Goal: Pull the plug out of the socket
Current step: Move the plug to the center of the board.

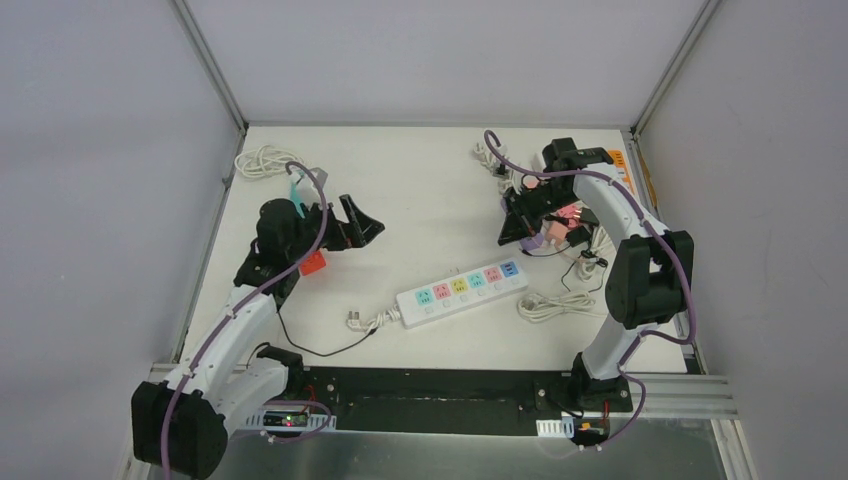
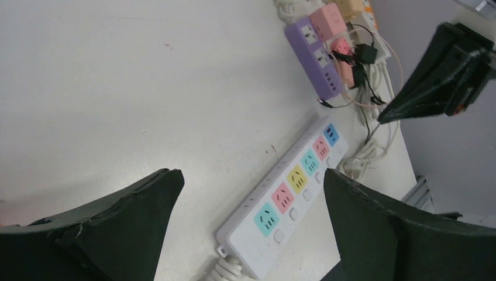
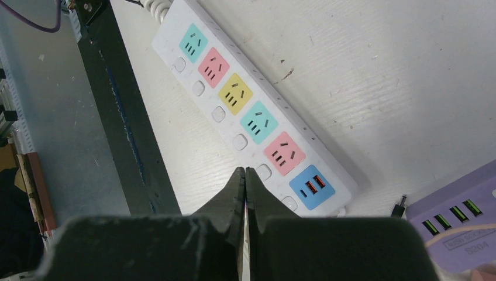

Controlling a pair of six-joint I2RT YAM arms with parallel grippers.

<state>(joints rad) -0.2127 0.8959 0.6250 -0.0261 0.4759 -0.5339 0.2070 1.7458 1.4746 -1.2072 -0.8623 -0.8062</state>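
A white power strip with coloured sockets lies in the middle of the table, all its sockets bare; it also shows in the left wrist view and the right wrist view. Its own white plug lies loose on the table. A purple strip and a pink socket block sit at the far right, with a small black plug on the pink block. My left gripper is open and empty above bare table. My right gripper is shut and empty, hovering beside the purple strip.
Coiled white cables lie at the back left and right of the white strip. An orange-red block sits under the left arm. Thin black and pink leads tangle by the purple strip. A black rail runs along the near edge.
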